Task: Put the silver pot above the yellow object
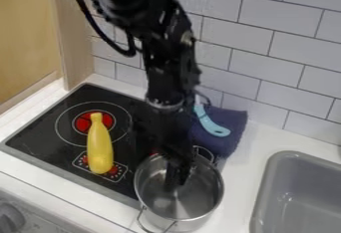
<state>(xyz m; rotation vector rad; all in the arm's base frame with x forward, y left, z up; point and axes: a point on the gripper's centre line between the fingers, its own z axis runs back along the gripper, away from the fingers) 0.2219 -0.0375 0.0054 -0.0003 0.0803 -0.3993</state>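
Silver pot (154,202) at stove's (41,133) right front edge, by the counter (241,170); yellow object (100,150) on stove, left. Pincer (175,178) down in pot, can't tell if open or gripping. Pot likely stiff, light, slick metal, not fragile; best hold: rim wall, else wire handle (139,220).

no legible text, labels, brands, numbers or signs, small white markings (117,177) on black stovetop (40,133) unreadable

Yellow object (100,150), silver pot (198,216), black stovetop (43,130) with red spots, navy cloth (233,120).
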